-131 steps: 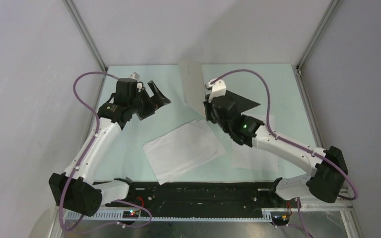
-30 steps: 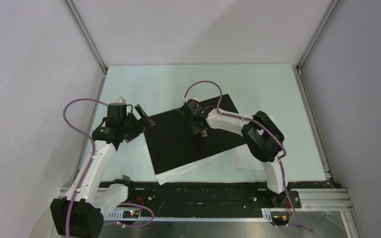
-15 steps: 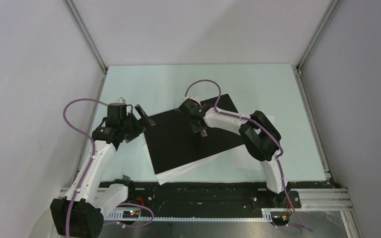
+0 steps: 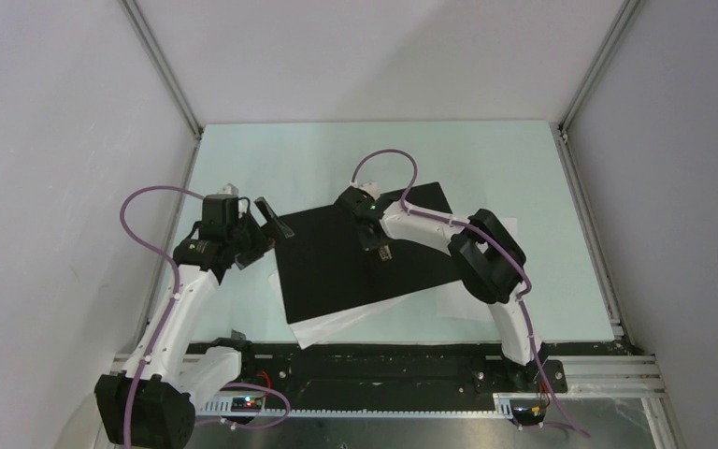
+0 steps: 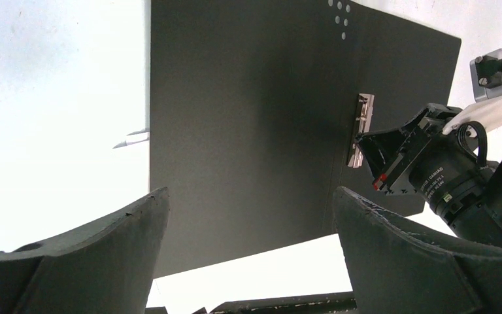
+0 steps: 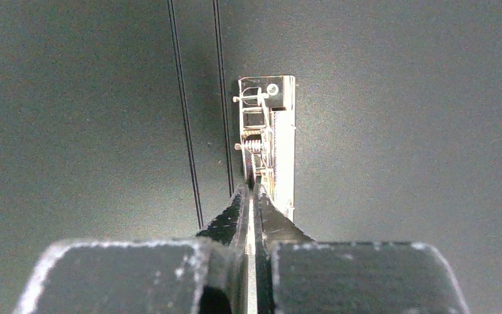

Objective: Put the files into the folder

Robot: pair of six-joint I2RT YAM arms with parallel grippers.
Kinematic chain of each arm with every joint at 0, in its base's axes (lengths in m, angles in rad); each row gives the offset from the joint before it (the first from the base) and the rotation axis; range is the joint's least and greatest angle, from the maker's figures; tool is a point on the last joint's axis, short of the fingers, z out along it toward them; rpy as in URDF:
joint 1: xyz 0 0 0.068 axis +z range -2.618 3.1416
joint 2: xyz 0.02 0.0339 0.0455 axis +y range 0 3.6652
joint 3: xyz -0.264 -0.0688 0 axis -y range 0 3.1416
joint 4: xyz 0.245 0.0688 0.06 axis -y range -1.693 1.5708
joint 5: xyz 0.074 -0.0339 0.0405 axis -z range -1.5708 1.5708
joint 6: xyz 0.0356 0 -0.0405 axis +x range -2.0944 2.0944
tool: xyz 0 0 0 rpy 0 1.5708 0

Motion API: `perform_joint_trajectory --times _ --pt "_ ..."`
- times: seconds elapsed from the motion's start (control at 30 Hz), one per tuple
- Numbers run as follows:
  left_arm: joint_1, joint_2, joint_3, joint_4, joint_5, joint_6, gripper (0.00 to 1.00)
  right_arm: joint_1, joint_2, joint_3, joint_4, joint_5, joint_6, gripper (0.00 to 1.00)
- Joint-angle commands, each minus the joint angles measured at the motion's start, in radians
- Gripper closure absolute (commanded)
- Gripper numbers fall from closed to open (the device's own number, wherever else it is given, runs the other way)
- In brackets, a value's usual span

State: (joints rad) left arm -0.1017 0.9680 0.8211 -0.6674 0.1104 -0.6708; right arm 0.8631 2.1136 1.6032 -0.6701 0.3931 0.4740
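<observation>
The folder point(image 4: 337, 267) lies open and flat, black inside up, with its metal clip point(image 4: 380, 254) near the middle. My right gripper point(image 4: 380, 249) is shut, its tips down on the near end of the clip point(image 6: 268, 137) on the black folder point(image 6: 399, 131). My left gripper point(image 4: 271, 221) is open and empty, just off the folder's left edge; its view shows the folder point(image 5: 248, 118), the clip point(image 5: 365, 124) and the right gripper point(image 5: 369, 140). One white sheet point(image 4: 332, 325) pokes out under the folder's near edge. A second white sheet point(image 4: 472, 301) lies partly under its right side.
The pale green table point(image 4: 271, 154) is bounded by white walls and metal corner posts at the back. The black base rail point(image 4: 383, 365) runs along the near edge. The right arm's elbow point(image 4: 491, 257) hangs just past the folder's right edge.
The folder, earlier held up half open, now lies flat over the middle sheet. In the last second my right gripper edged left and the folder turned slightly. The left gripper stayed still.
</observation>
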Motion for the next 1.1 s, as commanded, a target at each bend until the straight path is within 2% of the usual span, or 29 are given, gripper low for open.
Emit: perform_joint_trajectory --times 0.0,0.57,0.73,0.8,1.07 --pt "0.010 -0.013 0.019 0.026 0.020 0.027 0.01 0.012 -0.081 0.016 -0.100 0.037 0.095 1.00" --pt "-0.003 -0.024 -0.066 0.093 0.098 0.004 0.00 0.073 -0.207 -0.206 -0.033 0.021 0.225 0.99" --pt "-0.007 -0.027 -0.076 0.103 0.105 0.005 0.00 0.080 -0.212 -0.211 0.041 0.053 0.188 0.70" --pt "-0.007 -0.028 -0.077 0.103 0.104 0.007 0.00 0.078 -0.211 -0.204 0.047 0.060 0.167 0.67" --pt "-0.007 -0.021 -0.082 0.106 0.109 0.006 0.00 0.048 -0.151 -0.141 -0.008 0.075 0.148 0.67"
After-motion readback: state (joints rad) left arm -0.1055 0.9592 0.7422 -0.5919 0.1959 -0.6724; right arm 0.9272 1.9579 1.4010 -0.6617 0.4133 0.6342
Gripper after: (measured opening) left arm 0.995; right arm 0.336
